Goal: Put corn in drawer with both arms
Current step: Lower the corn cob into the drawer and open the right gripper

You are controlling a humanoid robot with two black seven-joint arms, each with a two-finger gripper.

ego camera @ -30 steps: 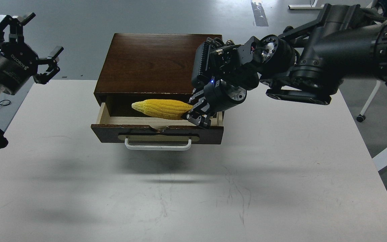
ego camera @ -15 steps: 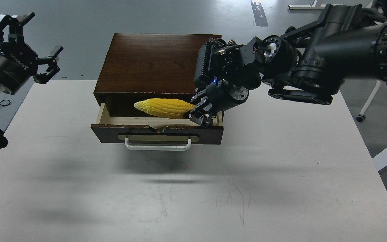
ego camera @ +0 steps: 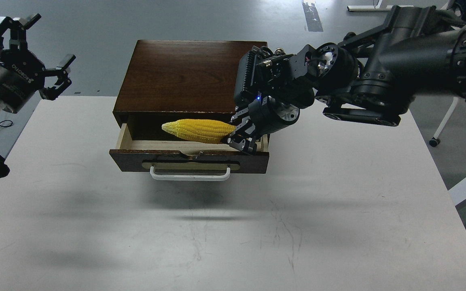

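Observation:
The yellow corn (ego camera: 196, 130) lies level over the open drawer (ego camera: 188, 161), its tip pointing left. My right gripper (ego camera: 236, 135) is shut on the corn's thick right end and holds it just above the pale wood inside of the drawer. The drawer is pulled partway out of the dark wooden box (ego camera: 184, 74), its white bar handle (ego camera: 190, 176) facing me. My left gripper (ego camera: 30, 52) is open and empty, raised beyond the table's far left corner, well away from the drawer.
The box stands at the far middle of the white table (ego camera: 233, 226). My right arm (ego camera: 378, 76) reaches in from the upper right over the box's right end. A chair base (ego camera: 443, 129) stands on the floor at the right.
The corn and right gripper shifted slightly right over the drawer in the first half second, then stayed still. The left gripper barely moved.

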